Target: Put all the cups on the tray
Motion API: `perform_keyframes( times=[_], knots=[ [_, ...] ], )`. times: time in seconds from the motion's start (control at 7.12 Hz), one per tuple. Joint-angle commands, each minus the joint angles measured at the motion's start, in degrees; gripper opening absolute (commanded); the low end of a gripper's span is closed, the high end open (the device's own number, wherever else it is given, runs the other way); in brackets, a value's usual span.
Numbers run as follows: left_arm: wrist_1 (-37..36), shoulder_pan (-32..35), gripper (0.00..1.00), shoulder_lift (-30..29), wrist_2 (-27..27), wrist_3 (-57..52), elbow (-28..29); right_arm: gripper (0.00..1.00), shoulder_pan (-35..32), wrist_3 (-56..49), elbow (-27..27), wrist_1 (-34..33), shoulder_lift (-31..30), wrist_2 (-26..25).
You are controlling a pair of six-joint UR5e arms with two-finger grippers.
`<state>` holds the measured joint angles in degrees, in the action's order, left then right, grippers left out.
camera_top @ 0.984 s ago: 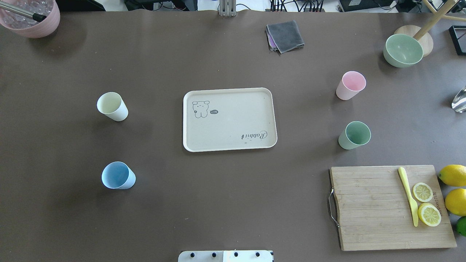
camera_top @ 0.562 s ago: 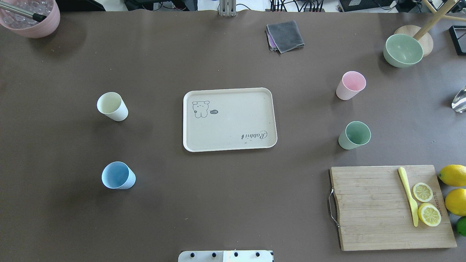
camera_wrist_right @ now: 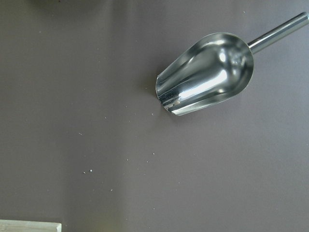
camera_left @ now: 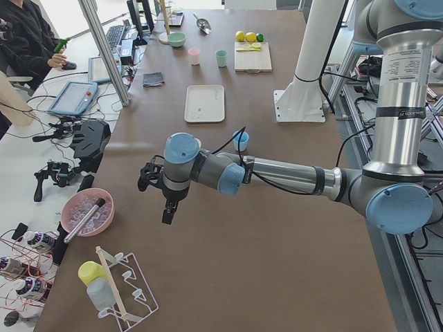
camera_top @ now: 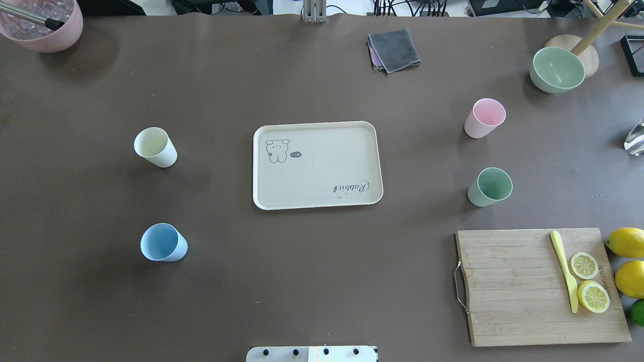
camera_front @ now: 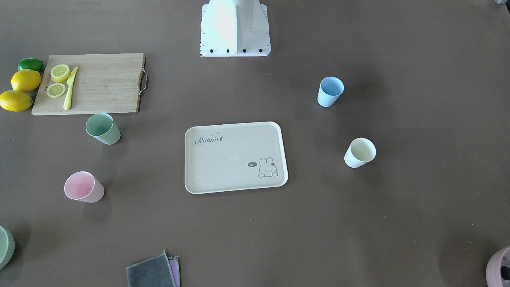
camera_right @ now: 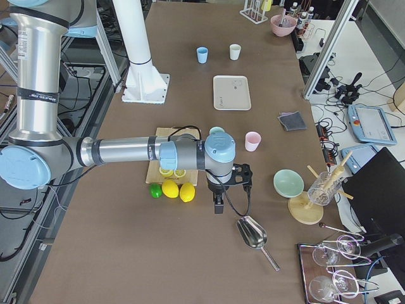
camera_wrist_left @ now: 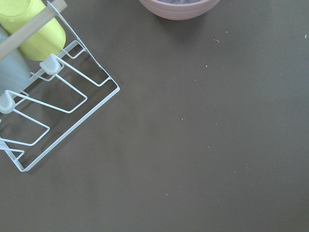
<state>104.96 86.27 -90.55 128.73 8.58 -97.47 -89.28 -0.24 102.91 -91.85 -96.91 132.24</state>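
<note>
The cream tray (camera_top: 317,165) lies mid-table with nothing on it; it also shows in the front view (camera_front: 235,157). Four cups stand upright on the table around it. The cream-white cup (camera_top: 155,147) and light blue cup (camera_top: 163,242) stand on its left. The pink cup (camera_top: 484,117) and sage green cup (camera_top: 489,187) stand on its right. My left gripper (camera_left: 166,207) hangs over the table's left end, far from the cups. My right gripper (camera_right: 218,204) hangs over the right end near the lemons. I cannot tell whether either is open or shut.
A wooden cutting board (camera_top: 538,286) with lemon slices and a yellow knife lies front right, with lemons (camera_top: 626,241) beside it. A green bowl (camera_top: 557,69) and grey cloth (camera_top: 394,49) sit at the back, a pink pot (camera_top: 43,25) back left. A metal scoop (camera_wrist_right: 207,72) and wire rack (camera_wrist_left: 48,111) lie at the table's ends.
</note>
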Motion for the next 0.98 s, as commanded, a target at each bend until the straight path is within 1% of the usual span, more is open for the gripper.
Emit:
perform_keyframes(
  times=[0.0,0.14,0.28,0.42,0.56,0.7,0.84],
  knots=[
    [2.96,-4.25,0.98,-0.15,-1.56,0.47,-1.05,1.0,0.16,0.15,1.23,-0.08,1.53,1.34],
    [6.72,-8.62,0.98,-1.45,-1.55,0.82,-0.97,1.0,1.12,2.5,1.15,-0.17,4.42,1.96],
    [11.54,-9.53,0.98,-2.34,-1.55,1.52,-0.88,1.0,2.7,8.61,0.63,-0.26,4.88,2.66],
    [11.5,-10.41,0.98,-2.61,-2.07,3.44,-0.79,1.0,6.02,9.72,1.15,-0.17,5.85,4.67],
    [11.24,-11.38,0.98,-4.52,-2.08,11.2,-0.1,1.0,9.79,10.6,1.24,0.09,7.16,4.78],
    [11.67,-13.3,0.98,-4.8,-2.17,19.11,-0.79,1.0,13.14,12.18,1.06,3.22,7.87,3.04],
    [11.94,-14.97,0.98,-5.33,-2.17,25.11,-1.75,1.0,15.78,16.19,1.06,9.08,7.79,1.45]
  ],
)
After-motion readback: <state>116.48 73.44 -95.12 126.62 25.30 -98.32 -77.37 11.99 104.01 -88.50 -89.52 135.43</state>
